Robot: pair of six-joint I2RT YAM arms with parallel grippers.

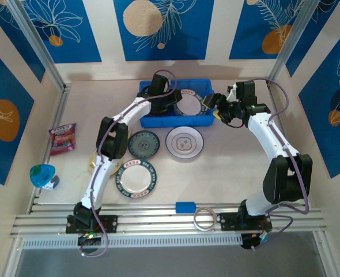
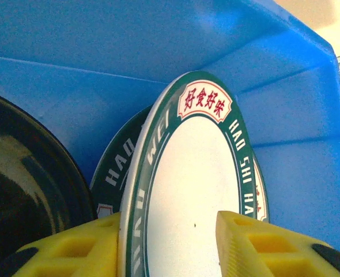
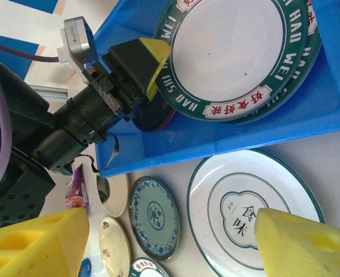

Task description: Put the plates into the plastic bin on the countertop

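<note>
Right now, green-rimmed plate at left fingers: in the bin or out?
In. The green-rimmed plate rests on a second plate inside the blue bin.

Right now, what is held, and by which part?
Left gripper straddles the rim of the white green-rimmed round plate; whether its jaws grip cannot be told. Right gripper holds nothing.

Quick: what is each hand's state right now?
Left hand: open, astride the green-rimmed plate lying in the bin.
Right hand: open, empty.

Lab robot cell: aluminium rails point(image 1: 158, 221) and printed panels point(image 1: 158, 29) around countertop point(image 1: 227, 173)
</note>
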